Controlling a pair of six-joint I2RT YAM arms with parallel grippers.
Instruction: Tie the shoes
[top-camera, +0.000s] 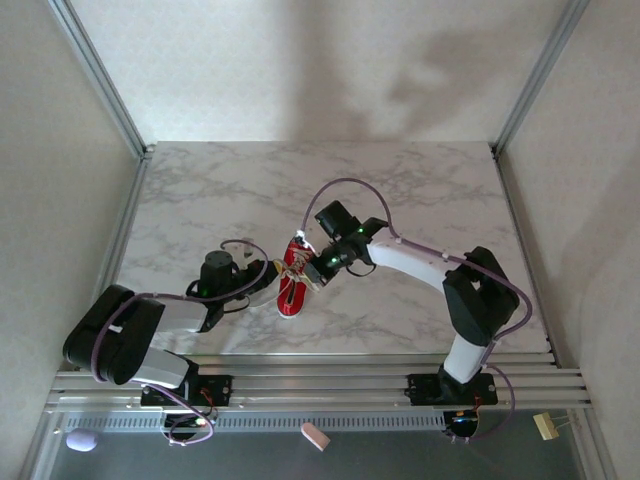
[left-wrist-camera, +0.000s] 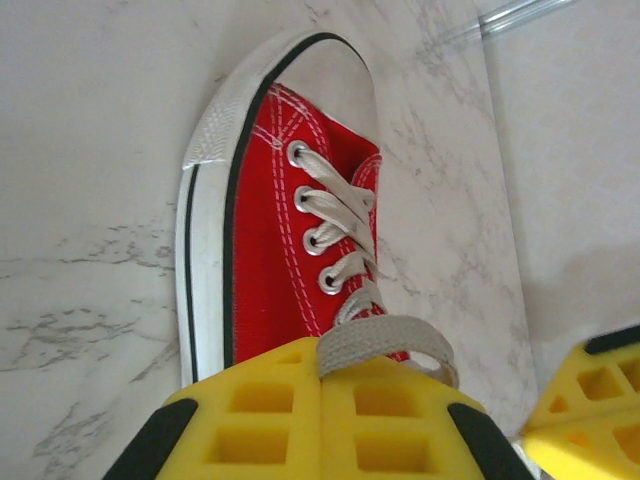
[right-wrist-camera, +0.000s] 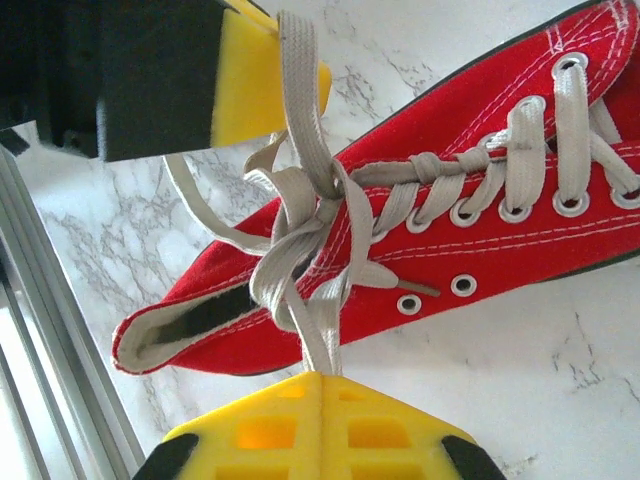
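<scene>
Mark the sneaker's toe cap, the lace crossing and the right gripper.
toe cap (left-wrist-camera: 325, 80): left wrist view, white rubber front.
lace crossing (right-wrist-camera: 315, 215): right wrist view, centre of the tangle.
right gripper (right-wrist-camera: 320, 385): right wrist view, seam between shut fingertips.

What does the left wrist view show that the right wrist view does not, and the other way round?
Left wrist view: the shoe from its white toe cap. Right wrist view: the heel opening and the laces tangled loosely. Both: red canvas, white lacing, the marble table, and the left pincer and the right pincer, each shut on a lace.
</scene>
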